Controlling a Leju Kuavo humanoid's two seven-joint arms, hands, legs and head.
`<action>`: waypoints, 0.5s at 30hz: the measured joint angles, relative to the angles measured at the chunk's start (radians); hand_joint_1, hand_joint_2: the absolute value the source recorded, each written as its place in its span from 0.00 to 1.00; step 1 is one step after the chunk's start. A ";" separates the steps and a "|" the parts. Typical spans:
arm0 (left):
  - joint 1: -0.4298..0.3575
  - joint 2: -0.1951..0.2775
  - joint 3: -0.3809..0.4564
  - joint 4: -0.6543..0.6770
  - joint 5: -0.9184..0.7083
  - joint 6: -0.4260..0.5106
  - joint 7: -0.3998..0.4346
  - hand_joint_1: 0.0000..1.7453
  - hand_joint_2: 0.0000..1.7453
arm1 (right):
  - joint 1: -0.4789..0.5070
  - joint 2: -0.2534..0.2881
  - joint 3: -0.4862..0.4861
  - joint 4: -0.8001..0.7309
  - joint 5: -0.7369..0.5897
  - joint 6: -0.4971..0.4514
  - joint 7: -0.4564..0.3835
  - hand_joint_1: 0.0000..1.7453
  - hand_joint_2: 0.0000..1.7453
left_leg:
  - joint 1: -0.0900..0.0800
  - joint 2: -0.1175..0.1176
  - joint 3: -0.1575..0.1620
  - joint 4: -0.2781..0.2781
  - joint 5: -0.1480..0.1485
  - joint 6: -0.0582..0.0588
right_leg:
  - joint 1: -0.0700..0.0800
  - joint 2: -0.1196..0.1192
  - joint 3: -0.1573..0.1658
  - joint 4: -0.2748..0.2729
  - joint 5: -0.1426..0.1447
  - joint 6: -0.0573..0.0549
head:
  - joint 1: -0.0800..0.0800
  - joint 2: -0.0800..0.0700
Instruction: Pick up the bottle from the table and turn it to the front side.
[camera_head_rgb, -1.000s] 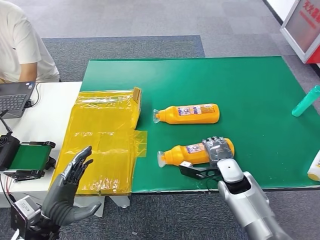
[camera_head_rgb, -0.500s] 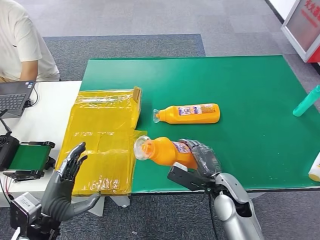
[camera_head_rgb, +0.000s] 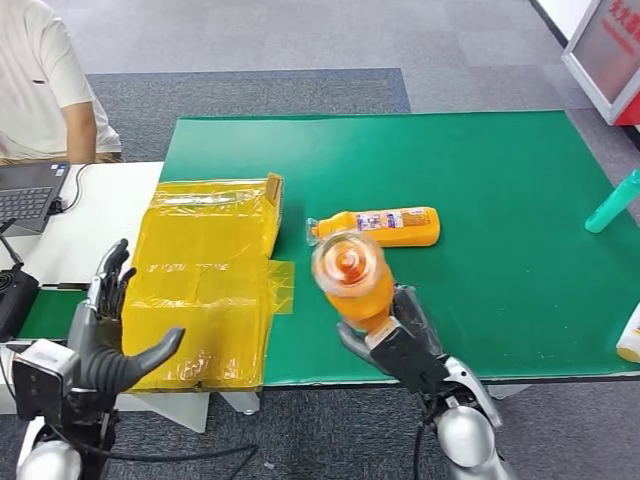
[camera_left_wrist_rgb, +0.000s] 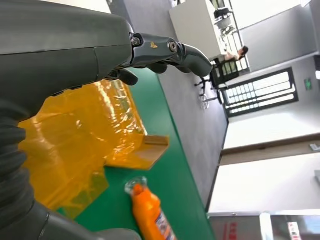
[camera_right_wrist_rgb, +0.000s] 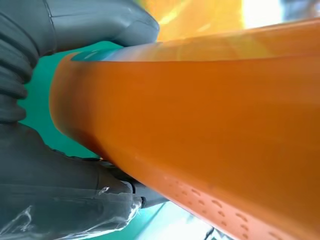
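My right hand (camera_head_rgb: 404, 345) grips an orange bottle (camera_head_rgb: 353, 278) near the green mat's front edge and holds it raised, its clear cap end blurred and pointing up toward the camera. In the right wrist view the bottle's orange body (camera_right_wrist_rgb: 211, 125) lies across my right hand (camera_right_wrist_rgb: 71, 165), with the thumb over it. A second orange bottle (camera_head_rgb: 377, 227) lies on its side on the green mat (camera_head_rgb: 498, 200), cap to the left; it is the bottle (camera_left_wrist_rgb: 153, 215) in the left wrist view too. My left hand (camera_head_rgb: 106, 335) is open over the white table's front edge, fingers spread (camera_left_wrist_rgb: 170, 50).
A yellow plastic-wrapped flat box (camera_head_rgb: 204, 280) lies on the left end of the mat. A person sits at the far left behind a laptop (camera_head_rgb: 30, 195). A teal bottle (camera_head_rgb: 613, 203) and a white bottle (camera_head_rgb: 630, 335) sit at the mat's right edge. A small black conveyor (camera_head_rgb: 19, 300) stands by my left hand.
My right hand has lifted the near bottle off the mat and tipped it from lying sideways to cap-up toward the camera. My left hand has moved left and risen.
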 joint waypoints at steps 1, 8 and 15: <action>-0.022 -0.006 0.005 0.012 0.014 -0.001 0.005 0.00 1.00 | 0.000 0.005 0.000 -0.002 -0.041 0.001 0.002 1.00 1.00 | 0.000 0.000 0.000 0.000 0.000 0.000 | 0.000 0.000 0.000 0.000 0.000 0.000 | 0.000 0.000; -0.167 -0.034 -0.064 0.055 0.060 -0.006 0.021 0.00 1.00 | -0.043 0.021 0.023 -0.014 -0.103 -0.063 0.010 1.00 1.00 | 0.000 0.000 0.000 0.000 0.001 0.001 | 0.000 0.000 0.000 0.000 0.002 0.001 | 0.000 0.000; -0.257 -0.029 -0.220 0.079 0.045 0.006 0.049 0.00 1.00 | -0.102 0.025 0.040 0.009 -0.073 -0.120 0.033 1.00 1.00 | 0.000 0.000 0.000 0.000 0.001 0.001 | -0.001 0.000 0.000 0.000 0.002 0.001 | 0.000 0.000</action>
